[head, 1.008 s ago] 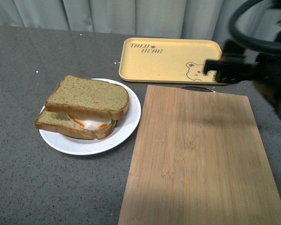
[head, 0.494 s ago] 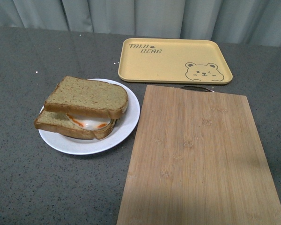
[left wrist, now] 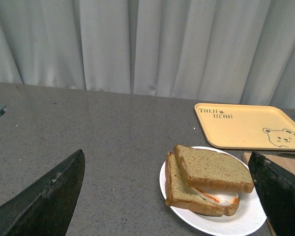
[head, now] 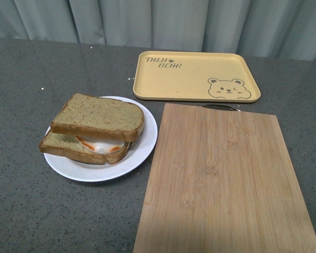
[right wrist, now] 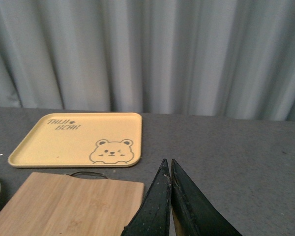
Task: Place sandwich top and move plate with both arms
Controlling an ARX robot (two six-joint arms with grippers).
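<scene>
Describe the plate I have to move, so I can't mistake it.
On the grey table, look left of the big wooden board. The plate lies there: round and white, carrying the sandwich, unlike the rectangular yellow tray behind.

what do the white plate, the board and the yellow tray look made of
The round white plate looks like glazed ceramic, possibly melamine: smooth, soft sheen. The rectangular board looks like bamboo: pale strips with nodes. The yellow bear tray seems matte plastic or bamboo fibre: even colour, printed drawing.
</scene>
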